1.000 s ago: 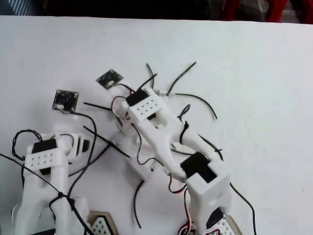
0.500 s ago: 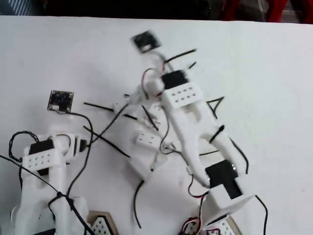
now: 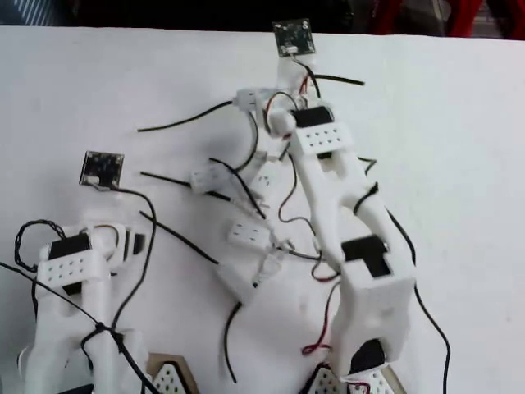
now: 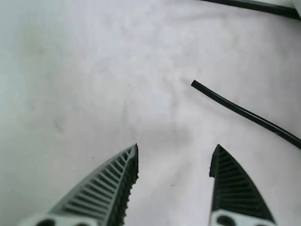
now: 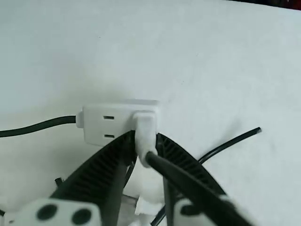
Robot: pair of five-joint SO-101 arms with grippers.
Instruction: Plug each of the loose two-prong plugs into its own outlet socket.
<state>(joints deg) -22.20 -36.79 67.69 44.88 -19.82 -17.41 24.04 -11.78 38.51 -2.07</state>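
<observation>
R gripper (image 5: 146, 141): jaws narrow, clamped on white plug (image 5: 145, 131). Plug sat against end of white outlet block (image 5: 106, 123), toward far side of table (image 3: 459, 123). Prongs hidden, poss. in socket, couldn't tell. L gripper (image 4: 174, 155): jaws wide, low over table, near loose black cord (image 4: 244, 113) end.

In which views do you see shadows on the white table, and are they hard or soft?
Right wrist view: a soft grey shadow on the table by the outlet socket, under the right gripper holding a plug. Left wrist view: a faint shade ahead of the open left gripper. High view: even light, shadows weak and soft.
</observation>
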